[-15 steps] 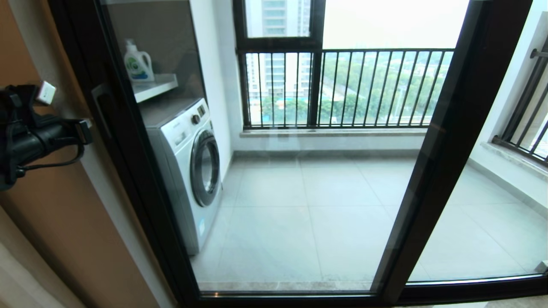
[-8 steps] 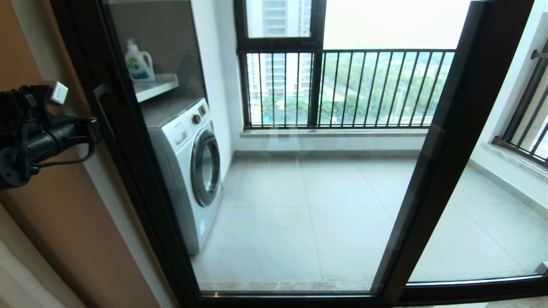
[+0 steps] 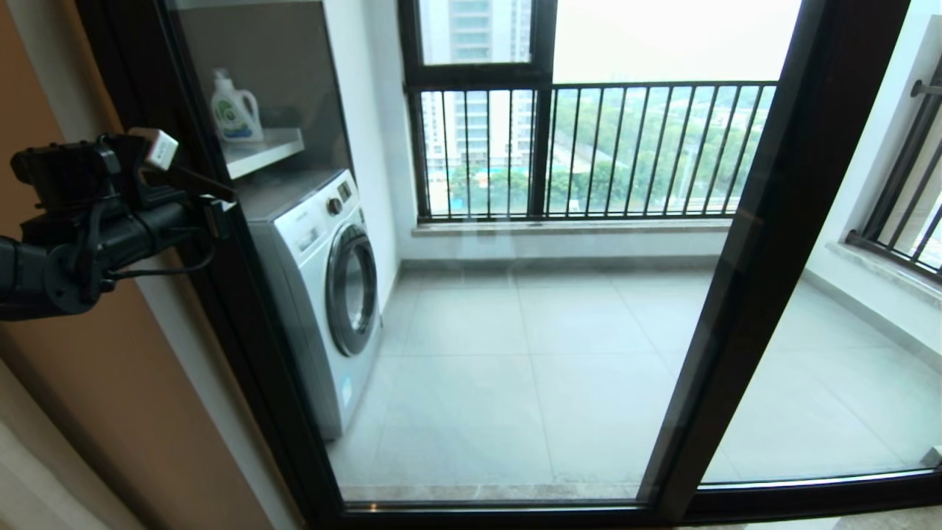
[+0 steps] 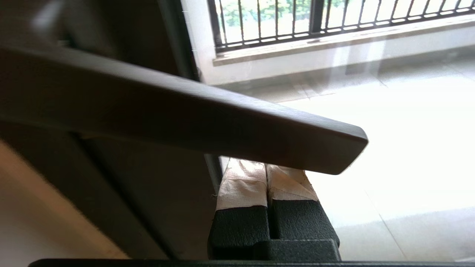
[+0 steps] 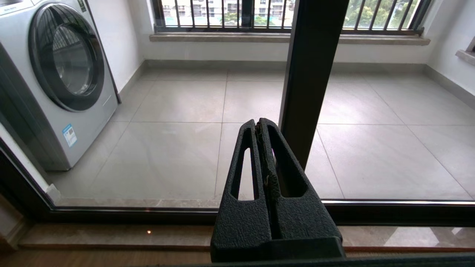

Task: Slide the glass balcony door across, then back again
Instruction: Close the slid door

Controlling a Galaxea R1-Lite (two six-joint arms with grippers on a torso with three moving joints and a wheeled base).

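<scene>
The glass balcony door [image 3: 515, 353] stands across the opening, its dark left upright [image 3: 243, 331] against the wall. My left gripper [image 3: 215, 210] is at that upright at handle height. In the left wrist view the dark latch handle [image 4: 222, 122] crosses just in front of the taped fingers [image 4: 243, 185]. They are pressed together with nothing between them, and their tips are hidden behind the handle. My right gripper [image 5: 258, 124] is shut and empty, low before the door, beside the middle upright [image 5: 311, 74]. It is out of the head view.
The matching glass panel [image 3: 846, 368] without a handle stands to the right. Behind the glass are a washing machine [image 3: 324, 280], a detergent bottle [image 3: 234, 109] on a shelf and the black railing [image 3: 589, 147]. An orange-brown wall [image 3: 88, 383] lies to the left.
My left gripper has moved right, from beside the wall up to the door's left upright and handle. The door has not moved.
</scene>
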